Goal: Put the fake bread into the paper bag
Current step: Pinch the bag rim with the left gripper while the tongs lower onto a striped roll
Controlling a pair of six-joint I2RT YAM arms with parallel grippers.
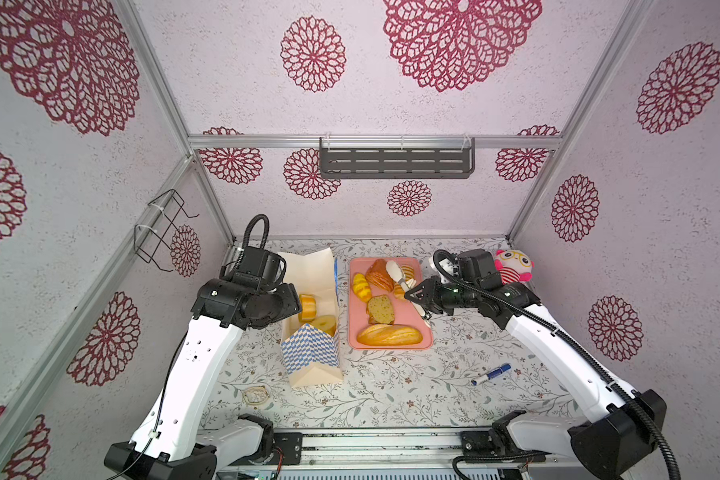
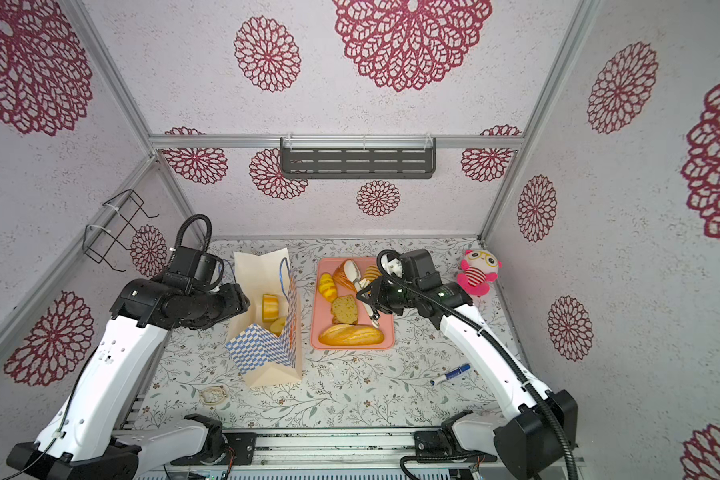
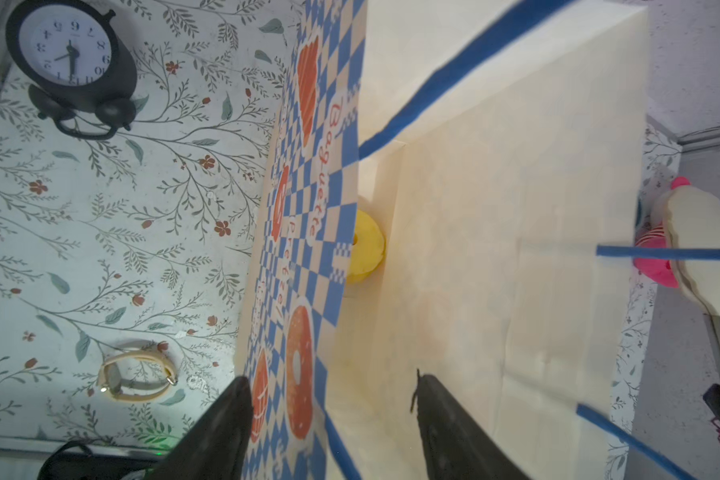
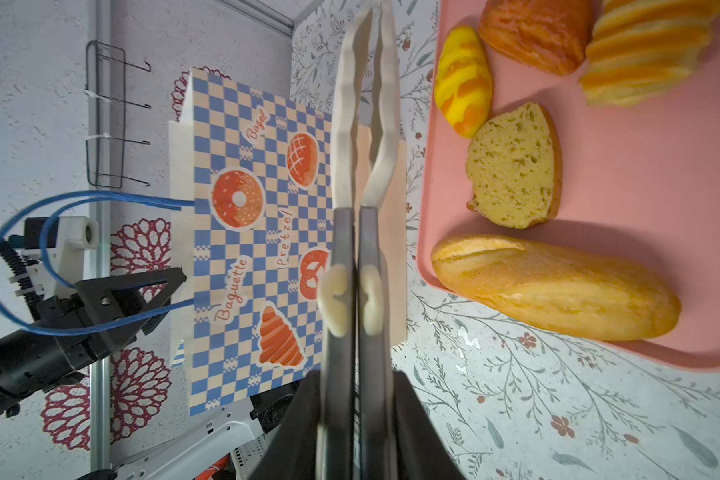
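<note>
In both top views the paper bag (image 1: 312, 357) stands on the counter (image 1: 391, 395) just left of the pink tray (image 1: 352, 332), with two pieces of fake bread (image 1: 307, 306) already inside. The rest lie on the tray, the long loaf (image 1: 389, 334) across its near edge. The right pincer (image 1: 410, 294) hovers over the tray's right side. It pinches tongs (image 2: 355, 274) whose white tips reach toward the tray's back.

In the left wrist view the left pincer (image 3: 329, 378) is spread, with one finger outside the bag's checkered wall and one inside. A yellow ring (image 3: 364, 245) sits at the bottom.

In the right wrist view the tongs' blades are squeezed nearly together and empty. They run straight out from the pincer, between bag and tray. The loaf's long axis lies roughly crosswise to them, so a grab there would probably need the blades let apart and swung over the tray.
</note>
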